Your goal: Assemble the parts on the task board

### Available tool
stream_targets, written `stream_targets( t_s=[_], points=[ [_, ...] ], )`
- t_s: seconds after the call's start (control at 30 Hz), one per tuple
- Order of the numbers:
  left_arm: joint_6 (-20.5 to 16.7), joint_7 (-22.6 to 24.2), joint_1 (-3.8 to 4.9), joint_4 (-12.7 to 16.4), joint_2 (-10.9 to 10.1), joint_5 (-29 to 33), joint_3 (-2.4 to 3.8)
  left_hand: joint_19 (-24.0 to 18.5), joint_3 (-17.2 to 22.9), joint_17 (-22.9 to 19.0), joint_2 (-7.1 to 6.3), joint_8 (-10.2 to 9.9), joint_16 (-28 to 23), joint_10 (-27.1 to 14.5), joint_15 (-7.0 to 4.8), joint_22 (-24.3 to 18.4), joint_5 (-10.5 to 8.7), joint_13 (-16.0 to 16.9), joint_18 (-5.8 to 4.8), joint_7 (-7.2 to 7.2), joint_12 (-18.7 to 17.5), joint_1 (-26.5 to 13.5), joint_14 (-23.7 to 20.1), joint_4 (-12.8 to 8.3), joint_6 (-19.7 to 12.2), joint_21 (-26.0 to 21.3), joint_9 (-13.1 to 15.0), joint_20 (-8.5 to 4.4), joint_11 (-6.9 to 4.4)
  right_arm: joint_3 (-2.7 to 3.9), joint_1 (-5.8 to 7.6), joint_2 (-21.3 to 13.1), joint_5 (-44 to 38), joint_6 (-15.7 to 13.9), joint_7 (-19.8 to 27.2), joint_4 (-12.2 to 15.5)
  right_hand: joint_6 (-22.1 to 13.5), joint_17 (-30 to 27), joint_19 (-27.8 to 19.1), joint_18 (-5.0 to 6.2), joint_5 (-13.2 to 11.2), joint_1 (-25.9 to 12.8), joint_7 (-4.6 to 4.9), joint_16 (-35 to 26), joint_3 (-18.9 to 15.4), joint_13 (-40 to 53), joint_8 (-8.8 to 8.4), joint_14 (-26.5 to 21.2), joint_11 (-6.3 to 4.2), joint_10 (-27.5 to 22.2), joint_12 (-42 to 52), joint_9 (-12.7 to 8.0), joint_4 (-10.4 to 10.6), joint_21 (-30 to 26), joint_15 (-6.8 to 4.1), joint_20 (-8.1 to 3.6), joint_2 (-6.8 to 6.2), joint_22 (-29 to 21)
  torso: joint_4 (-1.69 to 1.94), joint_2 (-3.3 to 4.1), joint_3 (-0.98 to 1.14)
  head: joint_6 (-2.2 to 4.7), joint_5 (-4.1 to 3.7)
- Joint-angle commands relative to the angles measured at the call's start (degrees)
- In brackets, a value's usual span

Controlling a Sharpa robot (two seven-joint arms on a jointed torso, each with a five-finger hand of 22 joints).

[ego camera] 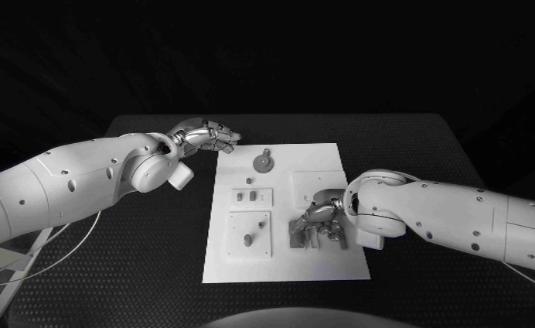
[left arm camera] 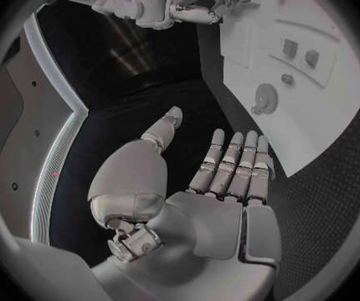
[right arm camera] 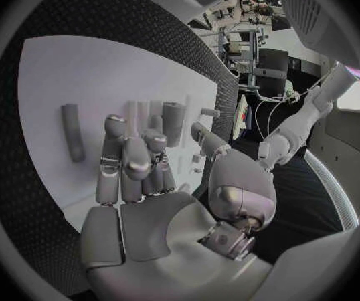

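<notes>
A white task board (ego camera: 284, 212) lay mid-worktop (ego camera: 145, 266) with small grey parts (ego camera: 262, 162) on it. The left hand (ego camera: 204, 136) hovered beside its far left corner, fingers (left arm camera: 230, 164) straight, empty. The right hand (ego camera: 321, 223) hovered fingers-down over the board's right side; I cannot tell whether it held a part.

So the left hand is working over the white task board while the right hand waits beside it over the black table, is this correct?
The hands are swapped. In the head view the right hand is over the task board, and the left hand waits beside it over the black table.
</notes>
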Motion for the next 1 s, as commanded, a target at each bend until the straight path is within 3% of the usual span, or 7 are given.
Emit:
stream_targets(
  t_s=[0.03, 0.53, 0.8, 1.0],
  points=[
    [0.74, 0.40, 0.04, 0.17, 0.02, -0.09, 0.03, 0.20, -0.05, 0.10, 0.05, 0.26, -0.20, -0.08, 0.19, -0.09, -0.16, -0.09, -0.48, 3.12, -0.27, 0.02, -0.18, 0.10, 0.26, -0.09, -0.06, -0.08, 0.14, -0.24, -0.37, -0.09, -0.82, -0.10, -0.23, -0.07, -1.37, -0.07, -0.10, 0.77, 0.07, 0.08, 0.97, -0.29, -0.01, 0.08, -0.14, -0.36, -0.02, -0.46, -0.27, 0.08, 0.35, -0.30, 0.06, -0.14, -0.24, 1.13, 0.05, -0.01, -0.02, -0.04, -0.05],
    [0.76, 0.45, 0.04, 0.19, -0.13, -0.09, 0.03, 0.20, -0.04, 0.10, 0.07, 0.28, -0.20, -0.07, 0.18, -0.09, -0.16, -0.08, -0.47, 3.12, -0.26, 0.04, -0.17, 0.09, 0.29, -0.09, -0.06, -0.08, 0.14, -0.23, -0.12, -2.78, -7.23, 0.42, 0.45, 3.78, 0.41, -0.16, 0.23, 0.77, 0.01, 3.53, 0.39, -0.02, -1.05, 0.18, 0.75, 0.13, -0.56, 0.47, 0.00, 1.00, -3.47, 0.16, -0.41, -0.23, 1.00, 1.18, 0.02, -0.01, -0.01, 0.06, 0.04],
    [0.84, 0.42, 0.04, 0.20, -0.20, -0.09, 0.03, 0.20, -0.03, 0.11, 0.08, 0.30, -0.19, -0.05, 0.18, -0.09, -0.16, -0.08, -0.47, 3.12, -0.24, 0.07, -0.16, 0.07, 0.33, -0.08, -0.06, -0.08, 0.13, -0.23, -0.12, -2.88, -9.80, 1.83, 0.68, 4.88, 0.88, -0.33, 0.46, 0.77, 0.06, 5.98, 0.24, -0.11, -0.95, 0.05, 0.87, 0.34, -0.72, 0.92, -0.13, 1.23, -5.21, 0.17, -0.55, -0.28, -0.54, 1.10, -0.01, 0.03, 0.02, 0.02, 0.08],
    [0.91, 0.42, 0.04, 0.22, -0.18, -0.09, 0.03, 0.20, -0.03, 0.11, 0.08, 0.32, -0.19, -0.03, 0.18, -0.09, -0.16, -0.07, -0.47, 3.13, -0.23, 0.08, -0.16, 0.06, 0.36, -0.08, -0.06, -0.08, 0.12, -0.24, -0.13, -2.34, -12.63, 2.26, 0.67, 4.73, 0.95, -0.37, 0.53, 0.77, 0.07, 6.29, 0.22, -0.13, -0.85, 0.02, 0.87, 0.38, -0.73, 1.01, -0.16, 1.26, -5.16, 0.15, -0.56, -0.27, -0.48, 1.08, 0.00, 0.01, 0.00, 0.05, 0.04]
  ],
)
